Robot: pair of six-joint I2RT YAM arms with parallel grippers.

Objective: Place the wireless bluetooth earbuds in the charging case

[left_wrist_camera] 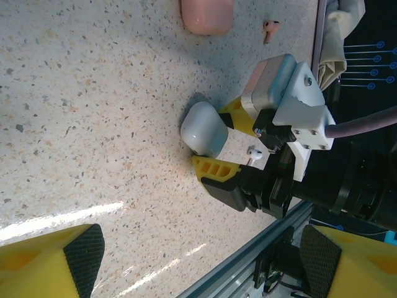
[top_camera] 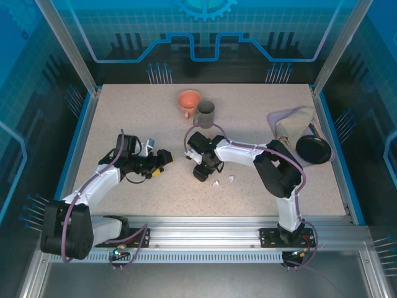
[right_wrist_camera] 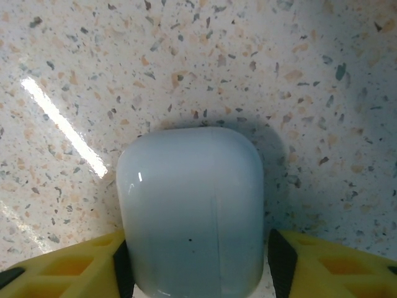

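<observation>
You have one white charging case, glossy, rounded, lid shut. Right jaws flank it; grip cannot be told. Left jaws spread. Tiny white earbud at its 4 o'clock.

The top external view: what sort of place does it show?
Probably a robot test cell in a lab: a speckled table fenced by aluminium posts and blue printed panels, with the left arm and the right arm bolted to a rail at its near edge.
</observation>
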